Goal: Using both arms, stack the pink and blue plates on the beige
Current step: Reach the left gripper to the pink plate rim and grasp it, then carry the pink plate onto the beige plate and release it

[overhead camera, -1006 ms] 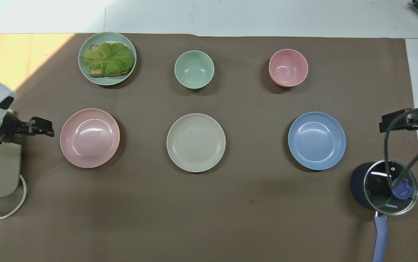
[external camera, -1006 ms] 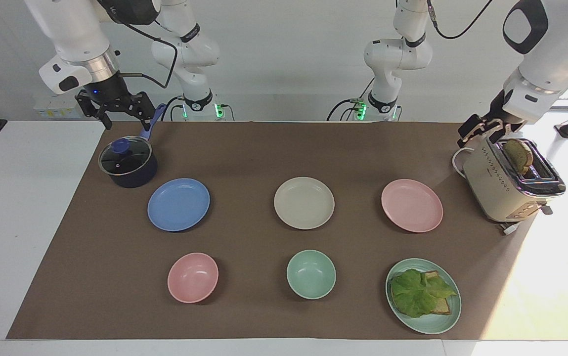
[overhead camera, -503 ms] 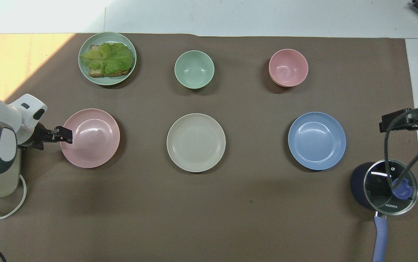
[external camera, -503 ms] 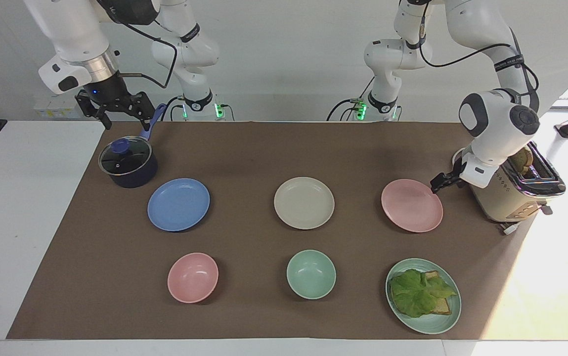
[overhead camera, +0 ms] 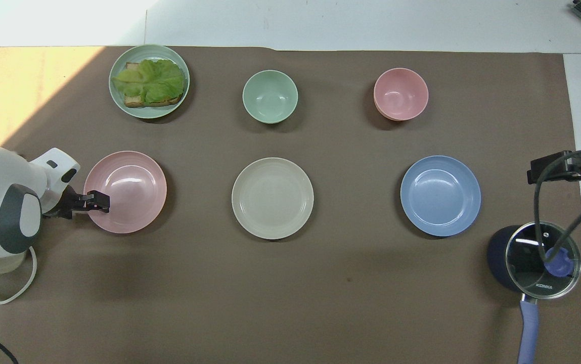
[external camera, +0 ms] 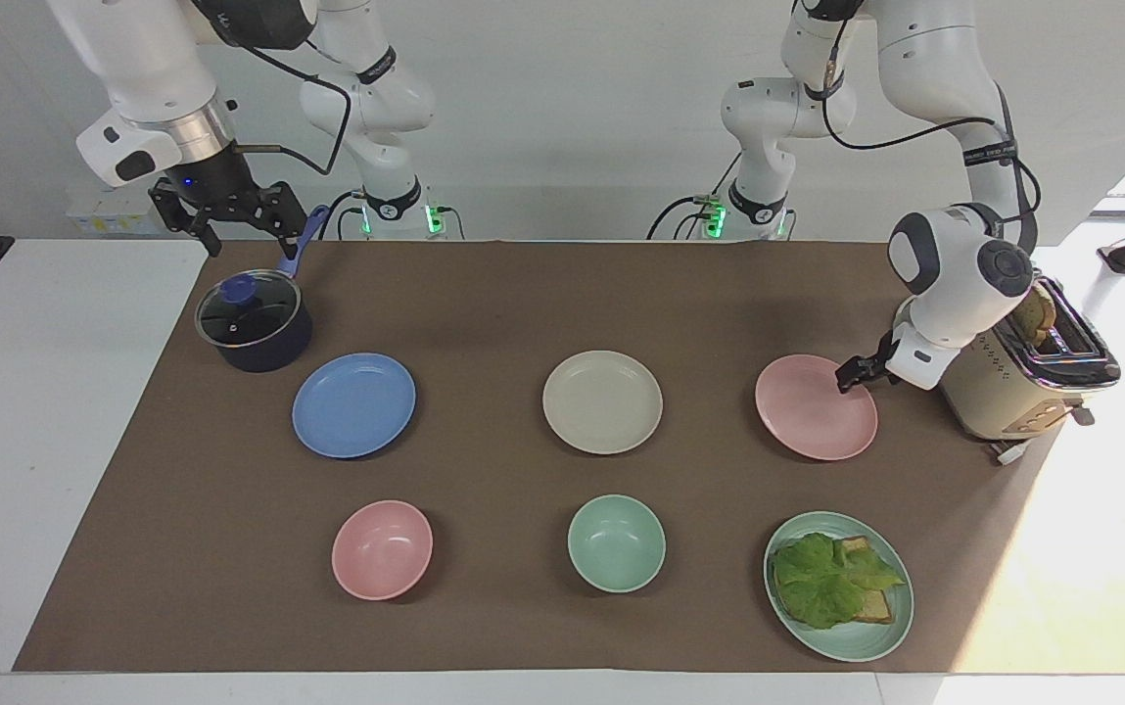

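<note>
The pink plate (external camera: 812, 411) (overhead camera: 128, 189) lies flat on the brown mat toward the left arm's end. The beige plate (external camera: 602, 401) (overhead camera: 272, 198) sits mid-table. The blue plate (external camera: 353, 404) (overhead camera: 440, 195) lies toward the right arm's end. All three are apart and bare. My left gripper (external camera: 851, 375) (overhead camera: 95, 200) is low at the pink plate's rim on the toaster side, open, its tips over the edge. My right gripper (external camera: 241, 235) (overhead camera: 540, 172) hangs open above the pot, holding nothing.
A cream toaster (external camera: 998, 392) with bread in it stands beside the pink plate, under the left arm. A dark lidded pot (external camera: 254, 318) is beside the blue plate. Farther from the robots are a pink bowl (external camera: 382, 549), a green bowl (external camera: 616, 542) and a green plate (external camera: 856, 646) with lettuce on bread.
The left arm has swung down from above the toaster and brought its gripper over the pink plate's rim. The right arm has stayed still. No plate has moved.
</note>
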`<state>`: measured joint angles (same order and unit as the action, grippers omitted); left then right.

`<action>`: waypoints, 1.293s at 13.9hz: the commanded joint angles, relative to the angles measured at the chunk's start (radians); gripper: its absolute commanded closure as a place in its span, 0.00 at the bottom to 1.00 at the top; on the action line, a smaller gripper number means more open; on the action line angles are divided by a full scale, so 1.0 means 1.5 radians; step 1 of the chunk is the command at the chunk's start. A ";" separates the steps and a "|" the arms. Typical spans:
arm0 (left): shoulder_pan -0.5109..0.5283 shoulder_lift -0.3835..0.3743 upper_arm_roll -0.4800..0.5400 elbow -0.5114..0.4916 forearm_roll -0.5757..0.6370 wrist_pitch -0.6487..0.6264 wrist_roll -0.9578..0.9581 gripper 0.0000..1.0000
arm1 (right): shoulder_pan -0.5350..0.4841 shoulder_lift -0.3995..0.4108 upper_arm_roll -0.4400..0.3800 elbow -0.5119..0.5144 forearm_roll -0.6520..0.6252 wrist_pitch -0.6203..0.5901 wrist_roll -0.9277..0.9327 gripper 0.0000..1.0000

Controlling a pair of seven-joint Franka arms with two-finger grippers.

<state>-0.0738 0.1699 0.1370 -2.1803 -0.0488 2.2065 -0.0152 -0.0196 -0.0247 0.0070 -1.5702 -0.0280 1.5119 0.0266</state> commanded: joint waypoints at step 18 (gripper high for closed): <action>0.014 -0.007 0.001 0.207 -0.053 -0.294 0.002 1.00 | -0.004 -0.012 0.002 -0.014 -0.002 0.008 0.005 0.00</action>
<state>-0.0661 0.1579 0.1430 -1.9013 -0.0977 1.8094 -0.0144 -0.0196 -0.0247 0.0070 -1.5702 -0.0280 1.5119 0.0266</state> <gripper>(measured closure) 0.947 0.000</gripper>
